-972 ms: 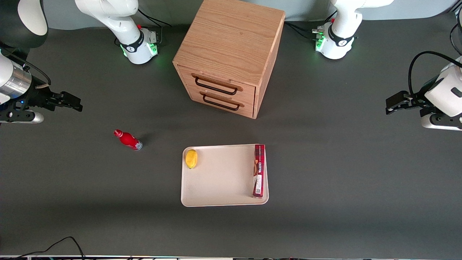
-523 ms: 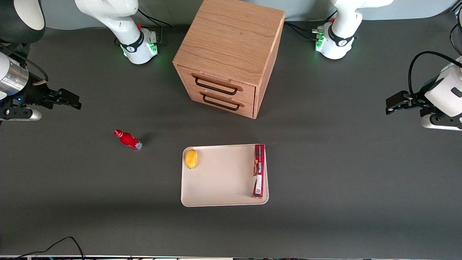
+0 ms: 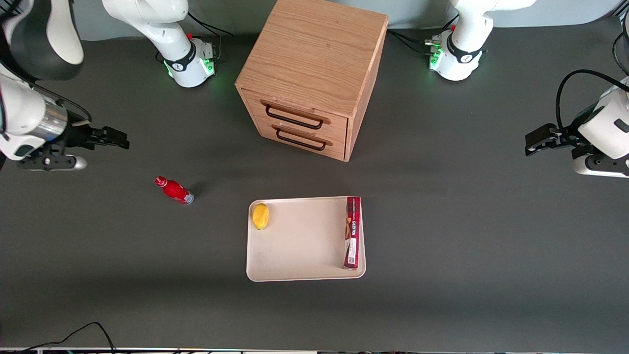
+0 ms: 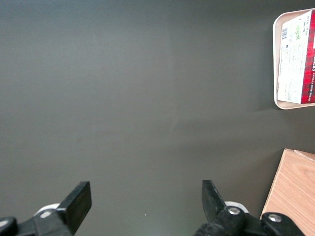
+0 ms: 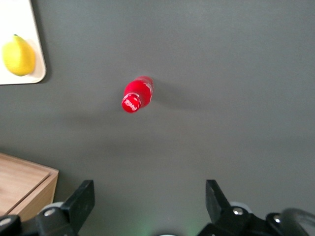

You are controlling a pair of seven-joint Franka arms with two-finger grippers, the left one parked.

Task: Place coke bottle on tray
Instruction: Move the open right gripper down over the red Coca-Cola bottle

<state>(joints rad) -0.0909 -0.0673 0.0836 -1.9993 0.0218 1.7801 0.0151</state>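
Observation:
The coke bottle (image 3: 173, 190), small and bright red with a red cap, stands upright on the dark table toward the working arm's end. It also shows in the right wrist view (image 5: 136, 94), seen from above. The cream-beige tray (image 3: 302, 246) lies nearer the front camera than the wooden cabinet. My right gripper (image 3: 120, 141) is open and empty, above the table, farther from the front camera than the bottle and apart from it. In the wrist view its gripper (image 5: 149, 196) has wide-spread fingers with nothing between them.
A yellow lemon (image 3: 260, 216) and a long dark-red box (image 3: 352, 232) lie on the tray. A wooden drawer cabinet (image 3: 312, 73) with two closed drawers stands at the table's middle. Arm bases (image 3: 189, 61) sit farther back.
My right gripper has moved sideways toward the table's middle, closer to the bottle. The bottle, tray, lemon and box have not moved.

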